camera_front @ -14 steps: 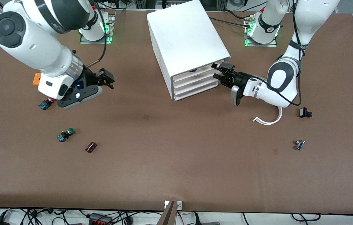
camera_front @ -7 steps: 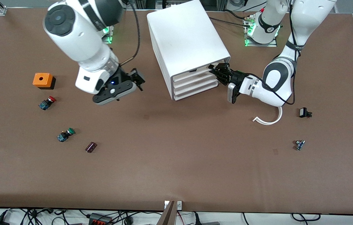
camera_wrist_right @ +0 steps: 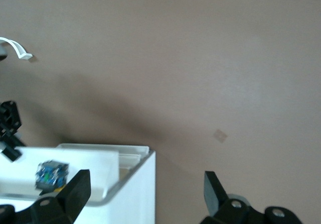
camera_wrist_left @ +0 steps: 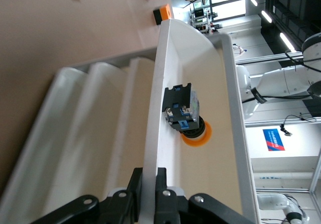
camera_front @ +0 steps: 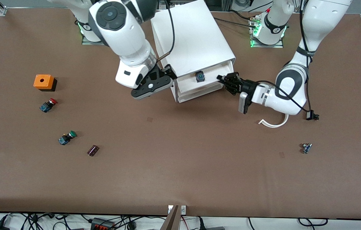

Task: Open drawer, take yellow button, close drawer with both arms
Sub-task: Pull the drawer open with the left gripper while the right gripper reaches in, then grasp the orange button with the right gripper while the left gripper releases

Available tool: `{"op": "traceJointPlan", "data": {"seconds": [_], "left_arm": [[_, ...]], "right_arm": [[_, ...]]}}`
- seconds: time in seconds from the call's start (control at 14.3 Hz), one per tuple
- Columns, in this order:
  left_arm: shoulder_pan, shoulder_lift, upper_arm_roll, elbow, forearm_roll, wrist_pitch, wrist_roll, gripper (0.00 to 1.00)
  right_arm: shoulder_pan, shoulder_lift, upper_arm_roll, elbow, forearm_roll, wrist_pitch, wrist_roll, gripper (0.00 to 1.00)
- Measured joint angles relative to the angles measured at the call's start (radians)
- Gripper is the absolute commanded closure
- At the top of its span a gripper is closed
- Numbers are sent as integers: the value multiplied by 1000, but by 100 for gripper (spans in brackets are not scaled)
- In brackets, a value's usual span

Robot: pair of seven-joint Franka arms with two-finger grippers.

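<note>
The right arm, white and jointed with black rings, had swung in a second from the right arm's end of the bench to the white boxy plastic cabinet; its right gripper now hung with jaws spread wide at the cabinet's front corner, holding nothing. The left arm had drawn back a little toward its own end of the bench, and the left gripper, closed tight on the front lip of the drawer (the shallow white plastic tray, topmost of four), had pulled it partly out. That opened a gap which was not there a second before. In it lay the button, a small push button with a round orange-yellow cap, black neck and blue body, resting on the tray floor near the front lip, at about 9 o'clock from the left gripper in the front view. The opening step looked nearly done; the right gripper seemed well placed to reach in.
</note>
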Motion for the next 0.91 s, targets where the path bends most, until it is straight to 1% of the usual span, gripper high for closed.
{"op": "traceJointPlan", "data": {"seconds": [0.21, 0.28, 0.35, 0.42, 0.7, 0.91], "left_arm": [[44, 65, 0, 120, 44, -12, -3, 94], [54, 85, 1, 149, 47, -15, -3, 88], [61, 103, 1, 172, 47, -20, -3, 58], [64, 117, 1, 191, 47, -28, -3, 1], [68, 134, 4, 216, 61, -9, -7, 0], [95, 126, 12, 247, 129, -21, -74, 0]], "right_arm": [[42, 42, -1, 46, 0, 4, 23, 9], [56, 53, -1, 55, 0, 8, 26, 9], [72, 65, -1, 60, 0, 17, 33, 9], [88, 75, -1, 63, 0, 34, 49, 9], [143, 113, -4, 86, -30, 98, 136, 10], [177, 158, -5, 150, -51, 104, 195, 11]]}}
